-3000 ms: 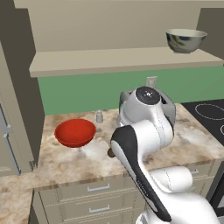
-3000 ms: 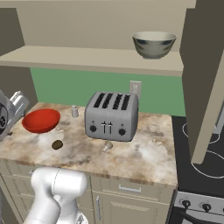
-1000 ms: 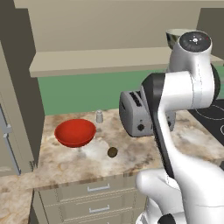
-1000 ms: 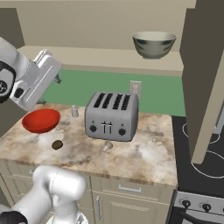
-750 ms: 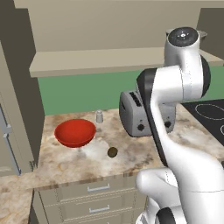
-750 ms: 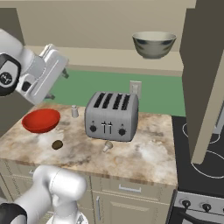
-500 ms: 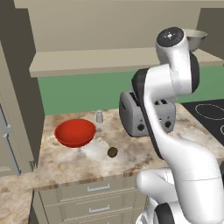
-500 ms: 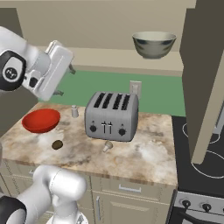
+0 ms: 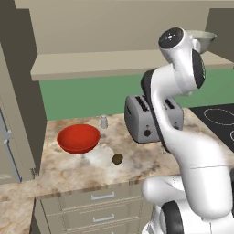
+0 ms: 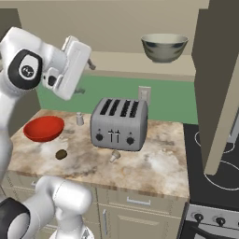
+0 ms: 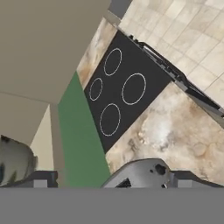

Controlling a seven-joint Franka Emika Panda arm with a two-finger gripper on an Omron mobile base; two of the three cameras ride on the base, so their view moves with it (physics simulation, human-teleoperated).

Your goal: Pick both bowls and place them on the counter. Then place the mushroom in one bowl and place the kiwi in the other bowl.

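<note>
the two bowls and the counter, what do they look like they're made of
Red bowl: glossy, uniform red with soft highlights, so likely glazed ceramic or plastic; the look leaves it open. Patterned bowl on the shelf: off-white outside with a dark blue-grey pattern, pale cream inside, probably glazed ceramic. Counter: beige-brown mottled surface with a thick edge, looks like polished stone.

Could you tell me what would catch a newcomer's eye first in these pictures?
Probably the glossy red bowl on the mottled stone counter, with the small dark kiwi near it. Next, the white arm raised high, its open gripper level with the shelf where the patterned bowl sits.
</note>
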